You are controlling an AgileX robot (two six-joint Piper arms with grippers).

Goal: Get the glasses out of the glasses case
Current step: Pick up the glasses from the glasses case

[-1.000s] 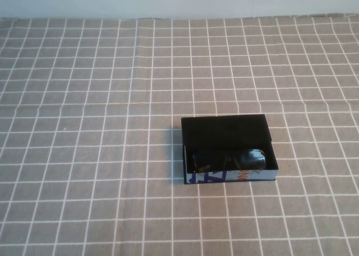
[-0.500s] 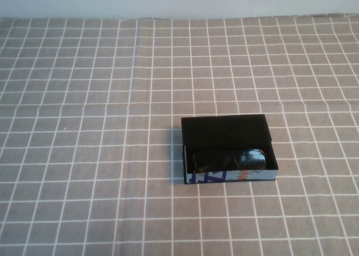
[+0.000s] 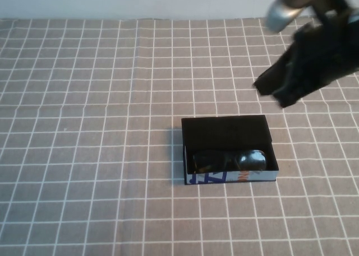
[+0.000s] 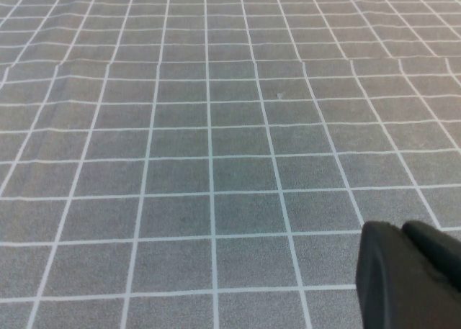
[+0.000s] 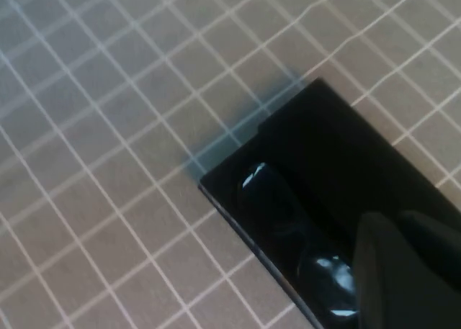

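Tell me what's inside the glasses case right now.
The glasses lie inside the open glasses case, along its printed front wall; what's beneath them is hidden. The right gripper hangs behind the case. The left gripper is off over bare cloth.

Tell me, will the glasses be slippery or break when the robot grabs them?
The glasses have shiny lenses, so probably slippery there; the thick arms look sturdier. They lie in the glasses case, which may slide. The right gripper hovers behind it; the left gripper is elsewhere.
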